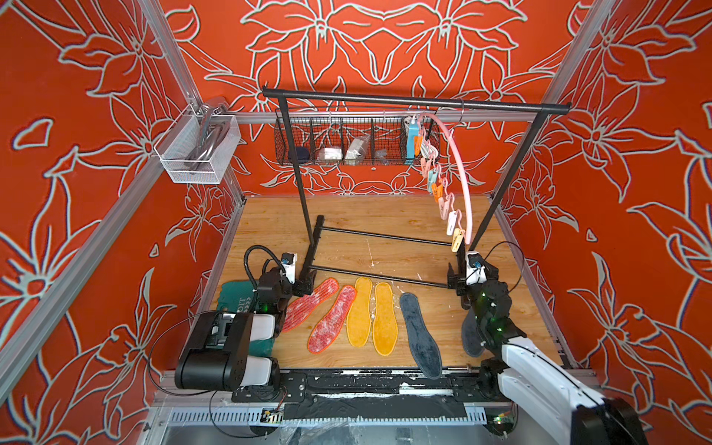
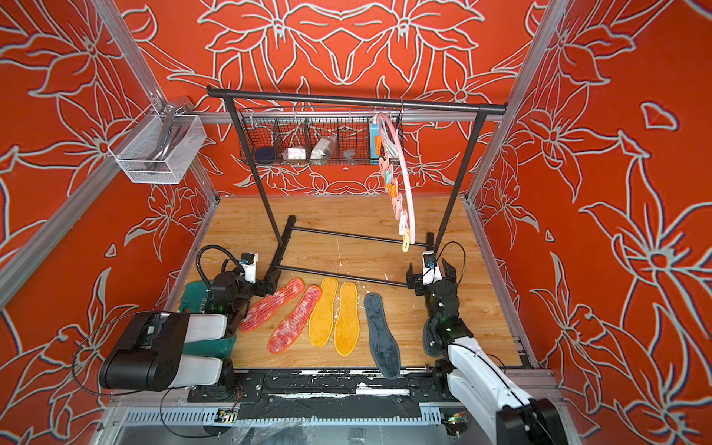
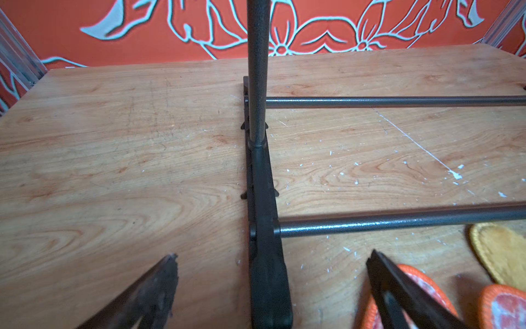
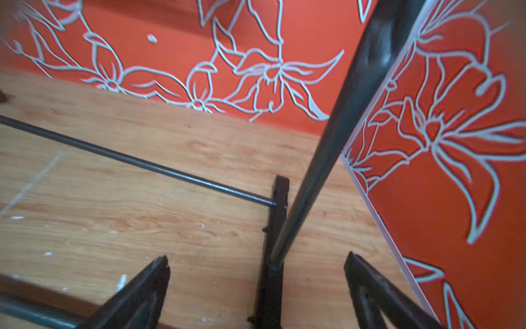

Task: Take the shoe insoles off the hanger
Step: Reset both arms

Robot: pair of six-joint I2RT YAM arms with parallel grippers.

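Shoe insoles point(image 1: 385, 319) all lie on the table point(image 1: 269, 231), the hanger point(image 1: 463, 181) bare, my left claw point(image 3: 271, 255) and right claw point(image 4: 256, 255) splayed empty; finished, I judge.

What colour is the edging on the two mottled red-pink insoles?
Orange. It shows best in the left wrist view, close up on the mottled insoles.

Six insoles point(image 1: 359, 314) flat on table point(image 1: 424, 215); pink hanger point(image 1: 463, 177) hangs from black rack point(image 1: 416, 101).
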